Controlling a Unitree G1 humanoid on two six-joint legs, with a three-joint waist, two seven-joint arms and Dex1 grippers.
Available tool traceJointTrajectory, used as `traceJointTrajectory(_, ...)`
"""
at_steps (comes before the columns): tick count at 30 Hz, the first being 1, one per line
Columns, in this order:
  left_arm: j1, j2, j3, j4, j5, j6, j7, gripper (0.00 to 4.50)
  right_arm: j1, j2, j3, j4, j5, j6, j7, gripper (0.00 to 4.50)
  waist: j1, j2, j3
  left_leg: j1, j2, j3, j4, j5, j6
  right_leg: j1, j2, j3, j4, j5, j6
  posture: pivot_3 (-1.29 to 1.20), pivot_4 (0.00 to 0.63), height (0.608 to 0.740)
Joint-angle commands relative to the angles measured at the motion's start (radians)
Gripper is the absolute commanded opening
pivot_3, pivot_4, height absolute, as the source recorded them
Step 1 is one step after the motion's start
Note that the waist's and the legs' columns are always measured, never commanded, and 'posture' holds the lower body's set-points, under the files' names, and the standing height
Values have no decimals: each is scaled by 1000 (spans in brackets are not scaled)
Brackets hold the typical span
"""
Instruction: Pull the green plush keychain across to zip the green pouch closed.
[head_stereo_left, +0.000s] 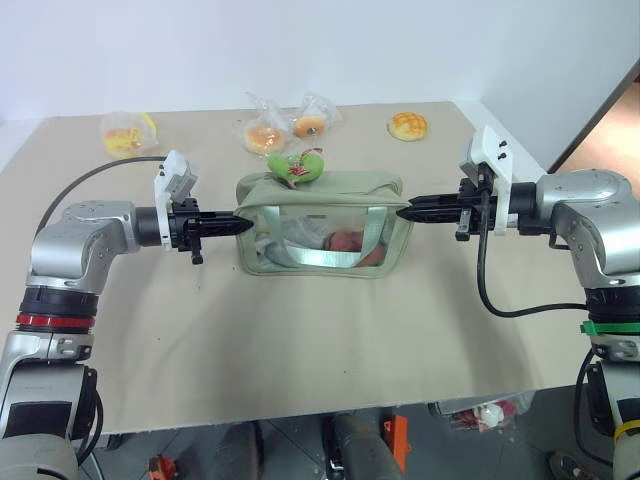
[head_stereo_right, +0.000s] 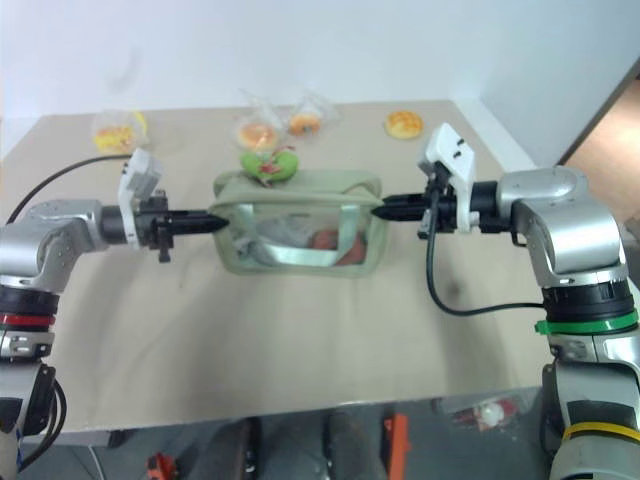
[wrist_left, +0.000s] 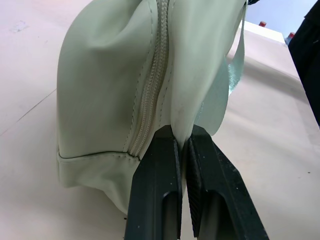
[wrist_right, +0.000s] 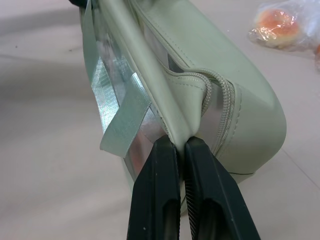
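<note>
Both grippers are pinching fabric: left gripper (head_stereo_left: 243, 225) and right gripper (head_stereo_left: 404, 212) each clamp one end of the green pouch (head_stereo_left: 322, 235). Your green plush keychain (head_stereo_left: 297, 167) sits on top, nearer the left gripper, zipper running gripper to gripper.

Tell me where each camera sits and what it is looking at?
Left eye: on the head, looking down at the table; both arms and the pouch between them.
Right eye: beside it, same scene; keychain on top, buns behind.
Left wrist: along the left pincer, pinching the pouch's end by the zipper.
Right wrist: along the right pincer, pinching the other end.
Both wrist views share the pouch.
</note>
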Motion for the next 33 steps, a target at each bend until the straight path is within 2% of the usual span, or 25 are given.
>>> traceJointTrajectory(1, 30, 7, 46, -87, -43, 25, 17, 0, 21, -14, -107, -132, 106, 27, 4, 1345, 0, 0, 0, 0, 0, 0, 0, 0, 0, 0, 0, 0, 0, 0, 1, 0, 150, 740)
traceJointTrajectory(4, 58, 3, 58, -119, -55, 41, 42, 0, -16, -2, -180, -167, 180, 84, -53, 2469, 0, 0, 0, 0, 0, 0, 0, 0, 0, 0, 0, 0, 0, 0, 1, 0, 150, 740)
traceJointTrajectory(6, 67, 0, 63, -130, -64, 46, 53, 0, -78, 10, -220, -167, 238, 101, -74, 3060, -1, 0, 0, 1, 1, 0, 0, 0, 0, 0, 1, 0, 0, 1, 1, 0, 150, 740)
traceJointTrajectory(10, 70, -6, 60, -132, -69, 44, 63, 0, -207, 64, -192, -110, 249, 64, -102, 3060, -2, 0, 0, 2, 1, 0, 1, 0, 0, 1, 1, 0, 0, 0, -3, 0, 150, 740)
traceJointTrajectory(15, 59, -16, 50, -130, -70, 40, 64, 0, -289, 106, 20, 22, 40, -96, -81, 3060, -2, -1, 0, 3, 1, 0, 1, 0, 1, 2, 1, 1, 0, 0, -4, 0, 150, 740)
traceJointTrajectory(21, 58, -15, 46, -133, -68, 39, 59, 0, -448, 222, 199, 352, -139, -312, 32, 3060, -1, -1, 0, 1, 1, 1, 0, 0, 1, 0, 2, 2, 0, 2, 0, 0, 150, 740)
traceJointTrajectory(28, 79, -13, 43, -152, -64, 36, 65, 0, -694, 303, 240, 869, -308, -592, 88, 3060, 1, -1, 0, 0, 1, 1, 0, 0, 1, -1, 1, 2, -1, 2, 1, 0, 150, 740)
traceJointTrajectory(33, 107, -13, 56, -186, -75, 44, 78, 0, -781, 333, 234, 1067, -377, -700, 119, 3060, 0, -1, 0, 1, 1, 1, -2, 0, 0, 0, 1, 1, -1, 2, 0, 0, 150, 740)
